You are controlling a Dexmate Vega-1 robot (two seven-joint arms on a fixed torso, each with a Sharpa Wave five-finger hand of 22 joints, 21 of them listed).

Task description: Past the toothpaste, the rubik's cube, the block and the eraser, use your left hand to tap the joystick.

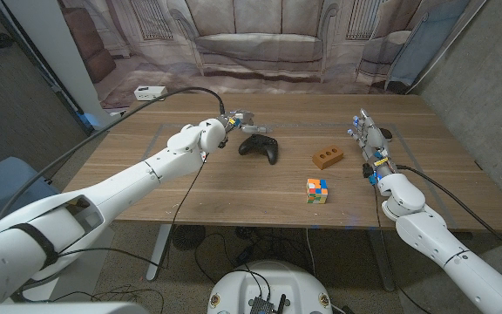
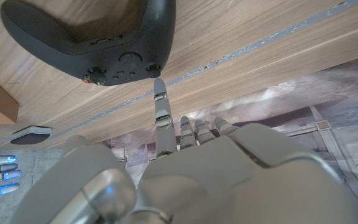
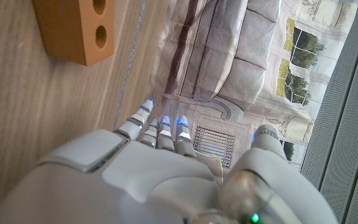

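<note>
One finger of the left hand (image 2: 185,168) is stretched toward the joystick (image 1: 260,146), the black controller lying near the middle of the table (image 1: 234,196), while its other fingers are stretched out too and hold nothing. The fingertip is just beside the controller's edge; I cannot tell whether it touches. The step in hand seems to be the tap itself, so the next move calls for a short push onto the controller. The right hand (image 1: 371,139) waits apart near the block (image 1: 327,157), fingers straight and together, holding nothing.
</note>
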